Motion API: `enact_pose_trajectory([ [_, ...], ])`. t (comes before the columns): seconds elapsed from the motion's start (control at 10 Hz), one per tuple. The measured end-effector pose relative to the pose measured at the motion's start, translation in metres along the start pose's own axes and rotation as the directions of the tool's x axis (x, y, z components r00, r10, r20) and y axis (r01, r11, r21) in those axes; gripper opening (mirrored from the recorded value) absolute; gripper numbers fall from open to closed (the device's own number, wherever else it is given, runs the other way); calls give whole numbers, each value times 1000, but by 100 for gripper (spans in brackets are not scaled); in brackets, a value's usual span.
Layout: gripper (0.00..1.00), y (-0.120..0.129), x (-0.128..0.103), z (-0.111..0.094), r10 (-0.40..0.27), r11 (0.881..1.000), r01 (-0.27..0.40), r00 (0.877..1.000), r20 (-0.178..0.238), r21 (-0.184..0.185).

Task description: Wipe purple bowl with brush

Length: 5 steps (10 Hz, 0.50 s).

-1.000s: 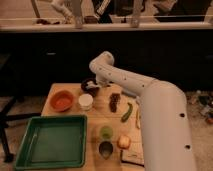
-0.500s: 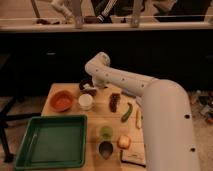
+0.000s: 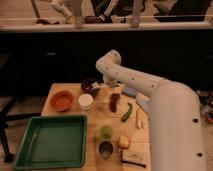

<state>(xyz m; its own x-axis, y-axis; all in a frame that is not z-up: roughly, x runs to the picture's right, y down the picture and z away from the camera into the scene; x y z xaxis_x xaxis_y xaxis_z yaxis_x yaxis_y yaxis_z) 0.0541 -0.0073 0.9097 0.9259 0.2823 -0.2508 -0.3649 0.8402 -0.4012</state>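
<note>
The purple bowl (image 3: 89, 85) sits at the back of the wooden table, behind the white cup (image 3: 85, 101) and to the right of the orange bowl (image 3: 62, 100). My arm bends down from a white elbow, and my gripper (image 3: 101, 83) hangs at the bowl's right rim. It is shut on the brush (image 3: 95, 86), of which only a small white piece shows, lying over the bowl's right side. The rest of the brush is hidden by the wrist.
A green tray (image 3: 50, 140) fills the front left. A dark blocky scrubber (image 3: 114, 102), a green vegetable (image 3: 127, 111), a green cup (image 3: 105, 132), a metal cup (image 3: 105, 148) and a flat packet (image 3: 134, 157) lie right of centre. A dark counter stands behind the table.
The arm's upper part swung left over the bowl, then back to the right. The bowl and the other things on the table stayed put.
</note>
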Motion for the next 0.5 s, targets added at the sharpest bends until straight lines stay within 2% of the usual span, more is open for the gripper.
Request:
enact_pose_trajectory([
  [0.2,0,-2,-7,9,-18,1000,18,1000,-19,-7],
  [0.5,0,10,-50,15,-77,997,76,997,-13,-20],
])
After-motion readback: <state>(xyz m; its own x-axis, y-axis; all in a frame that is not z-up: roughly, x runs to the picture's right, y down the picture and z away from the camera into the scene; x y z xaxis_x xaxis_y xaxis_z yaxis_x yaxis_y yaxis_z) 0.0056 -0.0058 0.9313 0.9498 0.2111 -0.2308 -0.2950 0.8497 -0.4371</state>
